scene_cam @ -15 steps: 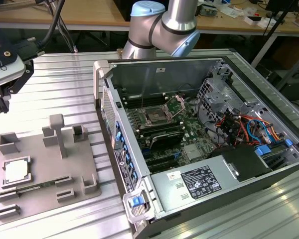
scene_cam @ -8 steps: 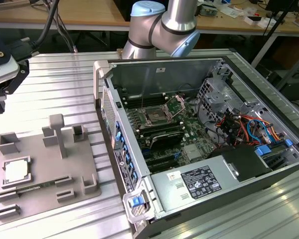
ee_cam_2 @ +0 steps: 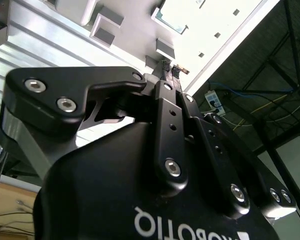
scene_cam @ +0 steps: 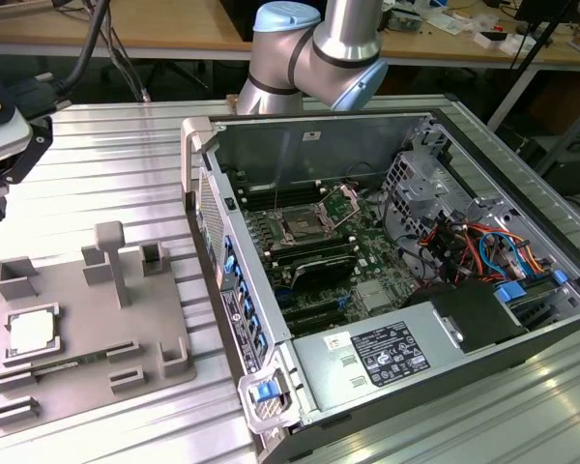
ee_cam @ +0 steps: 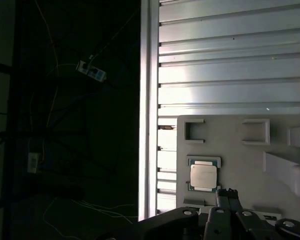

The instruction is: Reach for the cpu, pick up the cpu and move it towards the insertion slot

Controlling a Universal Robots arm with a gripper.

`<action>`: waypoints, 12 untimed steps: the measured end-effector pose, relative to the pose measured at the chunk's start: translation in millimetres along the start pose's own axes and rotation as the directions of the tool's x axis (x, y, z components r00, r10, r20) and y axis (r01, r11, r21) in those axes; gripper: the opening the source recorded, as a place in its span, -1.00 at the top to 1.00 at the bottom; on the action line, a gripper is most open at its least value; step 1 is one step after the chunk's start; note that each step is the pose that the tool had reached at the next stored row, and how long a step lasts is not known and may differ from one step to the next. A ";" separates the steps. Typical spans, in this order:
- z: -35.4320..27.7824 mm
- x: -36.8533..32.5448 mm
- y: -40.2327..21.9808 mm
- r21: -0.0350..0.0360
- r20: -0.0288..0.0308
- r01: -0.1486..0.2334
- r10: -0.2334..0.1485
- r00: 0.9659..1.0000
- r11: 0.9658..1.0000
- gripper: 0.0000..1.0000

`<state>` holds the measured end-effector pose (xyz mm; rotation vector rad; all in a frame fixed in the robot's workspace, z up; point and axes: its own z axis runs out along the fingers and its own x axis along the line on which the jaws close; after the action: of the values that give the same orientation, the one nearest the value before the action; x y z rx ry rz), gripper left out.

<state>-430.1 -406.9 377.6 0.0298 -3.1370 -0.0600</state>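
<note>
my gripper point(ee_cam: 228, 193) is clenched on nothing: in both wrist views its fingertips point(ee_cam_2: 166, 65) meet with barely a gap. it hangs over the grey tray point(ee_cam: 230, 145), near the cpu point(ee_cam: 204, 175) but apart from it. the cpu lies flat, metal lid up, seated in a square recess of the tray, its edges parallel to the tray's edges. being square, it has no long axis. the first wrist view shows its whole top. the exterior view takes in the open case point(scene_cam: 319, 145), well apart on the exterior view's right. the case holds the board with the insertion slot point(scene_cam: 300, 229).
</note>
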 end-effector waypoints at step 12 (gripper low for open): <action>0.3 5.0 0.1 0.000 0.000 0.000 0.000 1.000 1.000 0.79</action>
<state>-435.1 -407.0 377.3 0.0299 -3.1369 -0.0600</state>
